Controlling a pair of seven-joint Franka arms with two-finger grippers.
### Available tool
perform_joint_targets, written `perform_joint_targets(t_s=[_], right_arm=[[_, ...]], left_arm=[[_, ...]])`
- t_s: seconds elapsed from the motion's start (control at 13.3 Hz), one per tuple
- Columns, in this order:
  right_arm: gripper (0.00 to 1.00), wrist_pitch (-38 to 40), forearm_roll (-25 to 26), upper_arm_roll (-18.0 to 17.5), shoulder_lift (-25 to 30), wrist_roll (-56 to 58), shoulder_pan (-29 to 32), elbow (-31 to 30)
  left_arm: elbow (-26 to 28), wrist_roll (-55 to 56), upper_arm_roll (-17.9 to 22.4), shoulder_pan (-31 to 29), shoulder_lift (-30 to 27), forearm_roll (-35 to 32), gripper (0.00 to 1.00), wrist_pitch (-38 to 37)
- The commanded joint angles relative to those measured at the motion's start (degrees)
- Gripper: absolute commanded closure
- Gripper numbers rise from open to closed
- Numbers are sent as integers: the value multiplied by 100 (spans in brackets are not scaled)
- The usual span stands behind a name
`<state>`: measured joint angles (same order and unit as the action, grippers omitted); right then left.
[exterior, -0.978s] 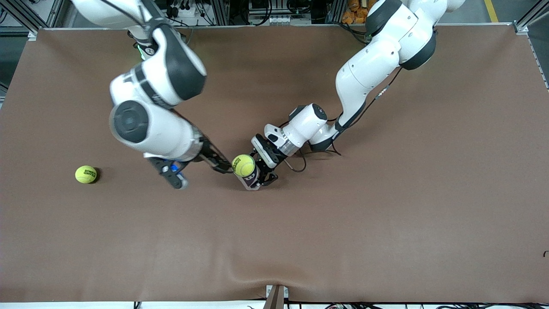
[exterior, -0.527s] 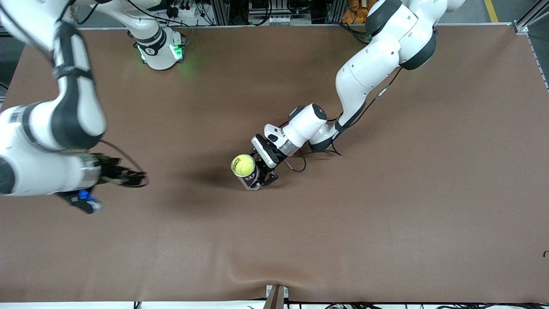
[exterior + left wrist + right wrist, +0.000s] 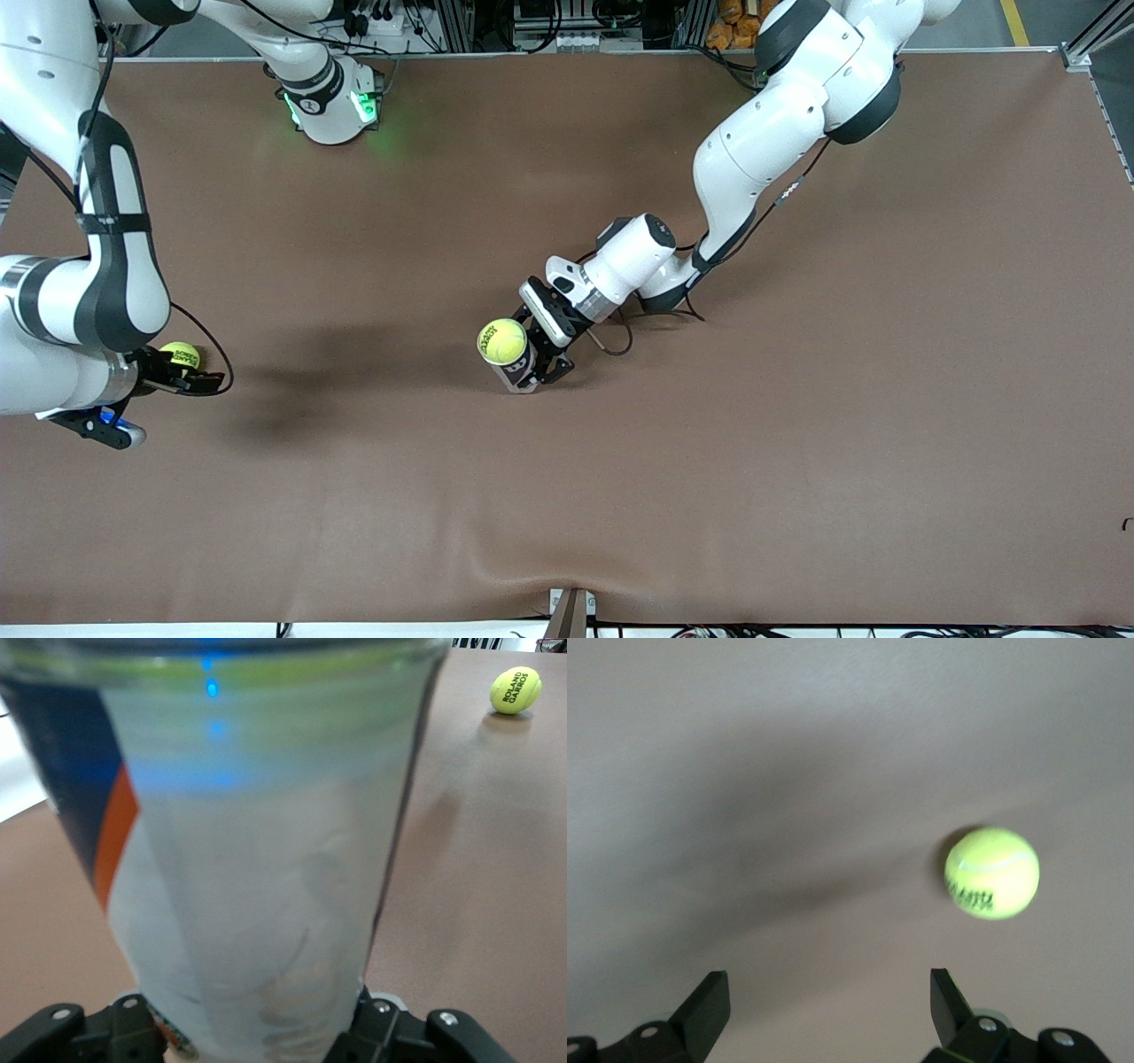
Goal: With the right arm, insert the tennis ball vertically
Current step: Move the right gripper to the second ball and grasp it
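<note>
An upright clear tennis ball can with a blue and orange label stands mid-table. My left gripper is shut on its lower part. One yellow tennis ball sits in the can's open mouth. A second tennis ball lies on the mat toward the right arm's end of the table. My right gripper is over the mat right beside this ball, open, with nothing between its fingers.
The brown mat covers the whole table. The right arm's base stands at the table edge farthest from the front camera. The left arm's wrist hangs over the mat beside the can.
My right arm has swung away from the can toward its own end of the table, and its open gripper now sits by the loose ball. The left arm, can and top ball have not moved.
</note>
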<state>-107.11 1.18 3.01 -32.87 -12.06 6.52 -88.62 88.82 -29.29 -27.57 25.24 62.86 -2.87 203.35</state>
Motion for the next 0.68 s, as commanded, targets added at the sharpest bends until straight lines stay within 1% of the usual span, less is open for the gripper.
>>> perform_joint_targets(t_s=[0.0,0.08,0.23,0.45,0.6], right_arm=[[0,-266,372,-134,-8,703,454,-226],[0,-458,487,-134,-104,862,577,-260],[0,-844,506,-134,-219,1362,849,-462],[0,-943,497,-134,-272,1470,956,-647],[0,-960,497,-134,-290,1479,1008,-656]], left_arm=[[-58,11,24,69,60,41,30,29],[-58,11,24,69,51,41,30,29],[-58,11,24,60,42,41,30,29],[-58,11,24,51,51,41,30,20],[-58,11,24,51,51,50,30,20]])
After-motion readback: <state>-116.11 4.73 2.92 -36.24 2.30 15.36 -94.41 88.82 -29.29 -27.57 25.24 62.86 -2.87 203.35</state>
